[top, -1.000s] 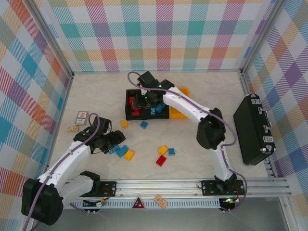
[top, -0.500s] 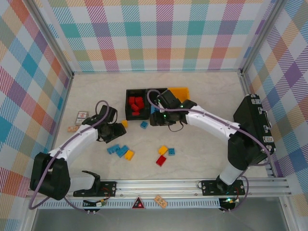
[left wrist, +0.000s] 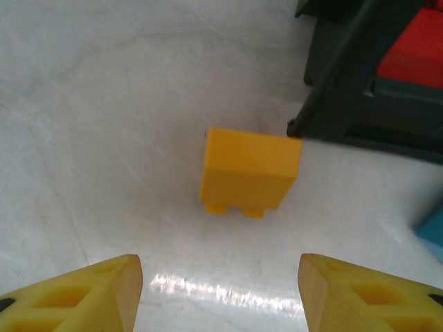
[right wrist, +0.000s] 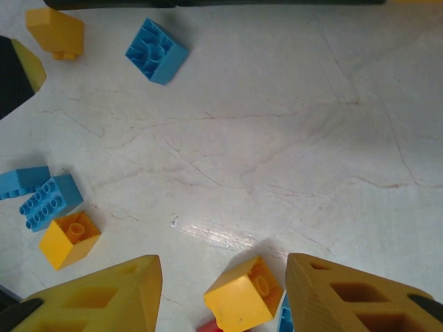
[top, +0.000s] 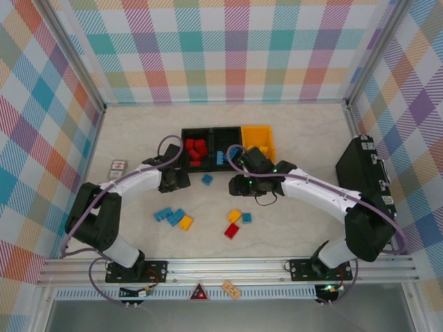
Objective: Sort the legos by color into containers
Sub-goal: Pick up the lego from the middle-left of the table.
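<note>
Seen from above, three joined bins [top: 257,133] are set in a row at the far middle of the table [top: 138,131]. Red bricks [top: 194,149] are held in the left black bin, blue bricks [top: 223,155] in the middle black one, and the right bin is yellow. Loose bricks are scattered nearer the arms: a blue cluster [top: 169,215] with a yellow one beside it, and a small group of yellow, blue and red [top: 235,223]. The left gripper [top: 174,181] is placed just in front of the red bin, the right gripper [top: 241,185] just in front of the middle bin. A printed card [top: 118,169] and a black case [top: 363,185] are left at the sides. From the left wrist, the left gripper [left wrist: 220,277] is shown with its fingers [left wrist: 90,290] spread apart and empty, and a yellow brick [left wrist: 250,171] lies ahead on its side, touching the corner of the black bin [left wrist: 346,83]. From the right wrist, the right gripper [right wrist: 223,270] is likewise parted and empty, with a yellow brick [right wrist: 243,294] between its fingers [right wrist: 353,290]. The bricks are judged light, rigid and smooth, so they are best pinched across two flat opposite sides, not over the studs, where a slip would be likely.
</note>
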Robot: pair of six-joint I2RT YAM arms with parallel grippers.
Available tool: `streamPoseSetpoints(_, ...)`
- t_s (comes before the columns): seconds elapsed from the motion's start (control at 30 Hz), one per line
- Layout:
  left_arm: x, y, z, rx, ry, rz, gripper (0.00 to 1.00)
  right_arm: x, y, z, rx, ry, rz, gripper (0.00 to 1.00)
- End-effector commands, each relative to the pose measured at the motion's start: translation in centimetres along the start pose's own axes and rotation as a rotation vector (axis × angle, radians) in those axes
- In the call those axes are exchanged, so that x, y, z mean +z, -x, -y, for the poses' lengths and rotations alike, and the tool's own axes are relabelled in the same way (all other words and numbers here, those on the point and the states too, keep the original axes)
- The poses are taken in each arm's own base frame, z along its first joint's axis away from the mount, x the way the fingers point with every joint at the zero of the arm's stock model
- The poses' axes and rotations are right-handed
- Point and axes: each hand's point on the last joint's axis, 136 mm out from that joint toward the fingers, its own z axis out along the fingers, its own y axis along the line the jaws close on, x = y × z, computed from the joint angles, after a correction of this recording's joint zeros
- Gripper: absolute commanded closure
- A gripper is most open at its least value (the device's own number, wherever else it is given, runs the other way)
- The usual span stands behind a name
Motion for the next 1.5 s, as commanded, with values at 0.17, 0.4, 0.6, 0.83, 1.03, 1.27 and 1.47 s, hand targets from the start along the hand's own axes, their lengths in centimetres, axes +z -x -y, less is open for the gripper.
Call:
streamPoseSetpoints(0.17, 1.7, 2.7, 1.4, 0.058, 0.034, 0.066, 0.42, -0.5, -0.4, 0.6, 0.042, -0.008, 0.023, 0.5)
streamPoseSetpoints(0.4, 3.1, 2.9, 1.7, 0.068, 0.057, 0.043, 0.55, -0.2, -0.5, 0.7, 0.048, -0.012, 0.009, 0.5)
streamPoseSetpoints(0.6, 2.6, 2.1, 1.0, 0.078, 0.068, 0.029, 0.71, 0.3, -0.6, 0.7, 0.054, -0.012, -0.004, 0.5)
streamPoseSetpoints(0.83, -0.2, 1.0, 0.8, 0.095, 0.036, 0.017, 0.75, 0.1, -0.1, 0.6, 0.051, -0.011, 0.01, 0.5)
streamPoseSetpoints(1.03, -3.1, -0.3, 3.8, 0.154, -0.058, 0.002, 0.75, -0.9, 0.7, 1.8, 0.085, -0.015, 0.045, 0.5)
streamPoseSetpoints(1.27, -5.5, -1.2, 10.0, 0.23, -0.184, -0.002, 0.75, -2.8, 1.4, 4.9, 0.156, -0.053, 0.096, 0.49)
streamPoseSetpoints(1.47, -6.3, -1.8, 15.9, 0.302, -0.261, -0.016, 0.75, -4.6, 1.2, 8.5, 0.253, -0.099, 0.137, 0.48)
